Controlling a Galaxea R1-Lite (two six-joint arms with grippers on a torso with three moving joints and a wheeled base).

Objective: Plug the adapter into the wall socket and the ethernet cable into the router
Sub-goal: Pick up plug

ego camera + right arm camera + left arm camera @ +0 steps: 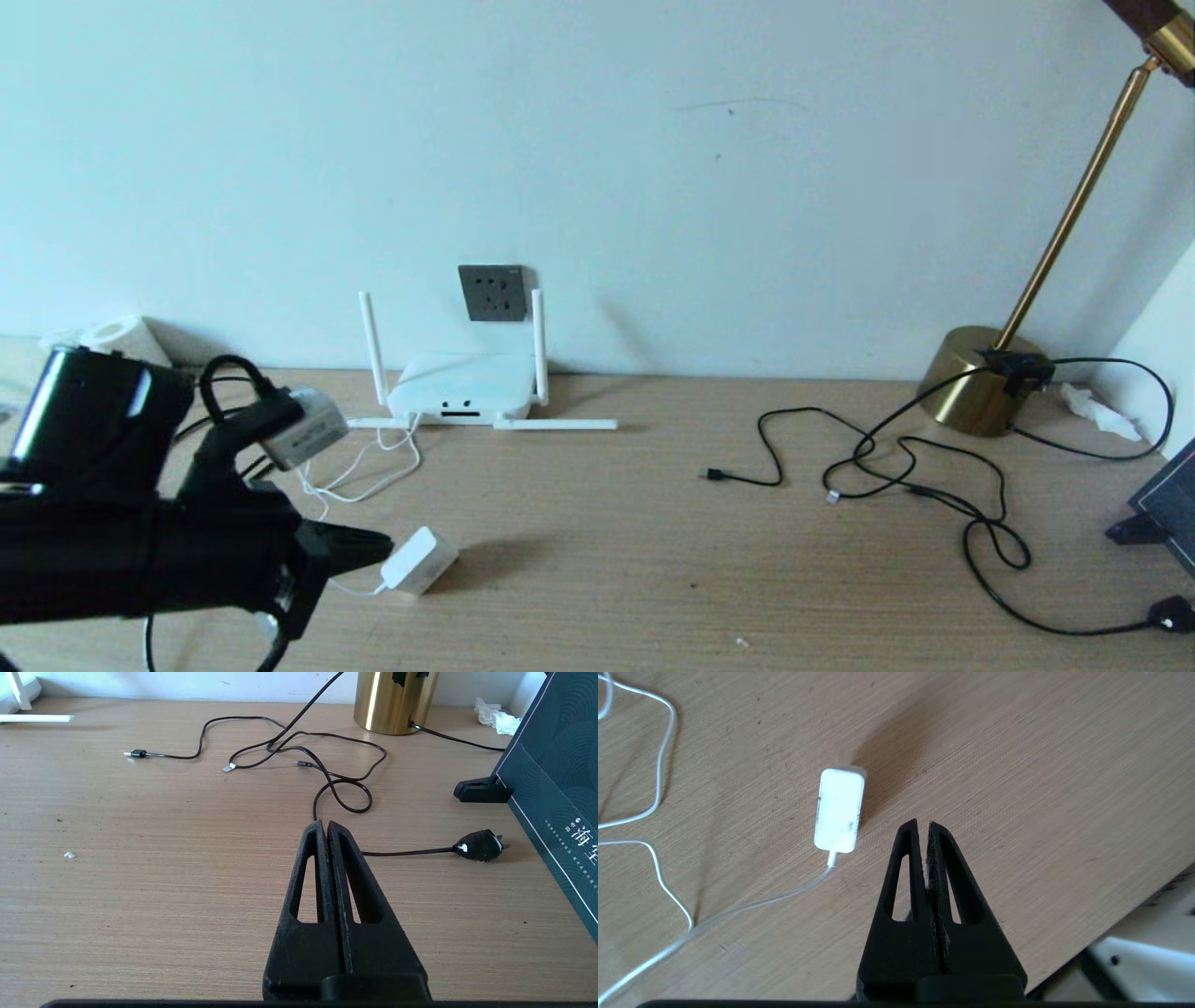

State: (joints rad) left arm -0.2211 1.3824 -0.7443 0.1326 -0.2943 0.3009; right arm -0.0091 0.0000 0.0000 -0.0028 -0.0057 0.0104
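Observation:
The white adapter (422,560) (839,810) lies on the wooden table, and its thin white cord (364,478) loops back to the router (462,385). The router sits against the wall below the dark grey wall socket (493,292). My left gripper (373,546) (923,823) hovers just left of the adapter, shut and empty. On the right half of the table lies the black ethernet cable, its clear-tipped plug (833,497) (229,766) loose on the wood. My right gripper (325,823) hangs shut and empty over the table, short of the cable loops; the head view does not show it.
A brass lamp base (976,378) stands at the back right, and its black power plug (1172,613) (481,844) lies near the front. A thinner black cable ends in a USB-like plug (714,474). A dark box (556,779) leans at the far right. The table edge (1134,905) runs beside my left gripper.

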